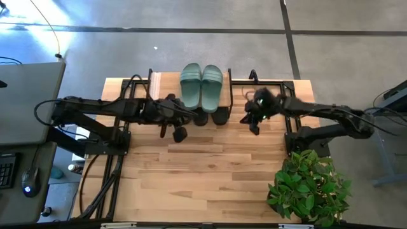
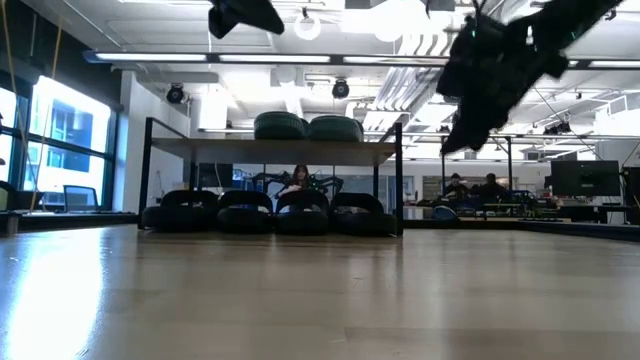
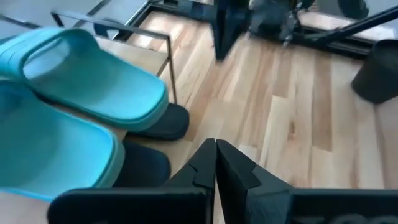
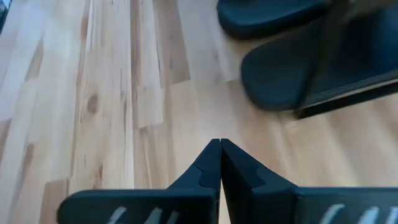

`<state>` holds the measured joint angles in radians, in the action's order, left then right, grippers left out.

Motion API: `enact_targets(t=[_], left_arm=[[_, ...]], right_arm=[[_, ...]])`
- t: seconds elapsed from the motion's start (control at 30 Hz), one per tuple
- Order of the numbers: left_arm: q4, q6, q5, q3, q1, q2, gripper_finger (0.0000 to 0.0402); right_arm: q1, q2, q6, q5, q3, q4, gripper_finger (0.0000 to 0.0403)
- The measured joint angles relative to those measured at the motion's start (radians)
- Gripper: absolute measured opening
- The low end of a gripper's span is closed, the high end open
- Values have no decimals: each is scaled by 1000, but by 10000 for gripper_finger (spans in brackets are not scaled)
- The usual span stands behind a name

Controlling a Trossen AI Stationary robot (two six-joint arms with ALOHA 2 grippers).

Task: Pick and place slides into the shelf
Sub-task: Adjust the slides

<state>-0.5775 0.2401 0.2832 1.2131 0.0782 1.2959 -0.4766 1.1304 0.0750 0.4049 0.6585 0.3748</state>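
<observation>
You have both arms up off the surface [image 1: 210, 172], one on each side of the shelf [image 1: 166, 81]. Your left tool [image 3: 216, 163] hangs just beside the shelf's left-front corner, fingers pressed together with nothing between them. Your right tool [image 4: 220, 163] hangs off the shelf's right end, also fully closed and holding nothing; bare wood lies under its tips, with 2 black heels just past them.

The shelf stands at the far edge of the surface. On its top board you can see the 2 sage-green slides [image 1: 201, 85] lying side by side, touching, their heels hanging over the front edge. In the low view the 4 black slides [image 2: 272, 213] sit in a row on the surface beneath the board, between the black frame legs, heels facing the camera; they seem to touch one another, though the shadow under the board makes that hard to confirm.

A potted plant [image 1: 309, 188] sits at the near right corner of the surface, well apart from the shelf. People sit at desks in the room behind.
</observation>
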Motion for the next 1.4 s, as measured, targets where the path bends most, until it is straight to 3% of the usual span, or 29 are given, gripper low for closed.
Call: enact_targets(t=[0.1,0.23,0.4,0.93,1.4], left_arm=[[3,0,-4,0,-3,-10,1],[3,1,-3,-1,-20,-7,1],[2,0,-3,-1,-20,-4,1],[3,-8,-3,-1,-20,-4,1],[3,-8,-1,-1,-20,-4,1]], right_arm=[[62,17,-110,-61,-127,-224,0],[160,14,-225,-292,-244,-475,0],[266,50,-277,-512,-286,-519,0],[310,426,-449,-593,-287,-934,0],[309,551,-500,-641,-254,-1047,0]])
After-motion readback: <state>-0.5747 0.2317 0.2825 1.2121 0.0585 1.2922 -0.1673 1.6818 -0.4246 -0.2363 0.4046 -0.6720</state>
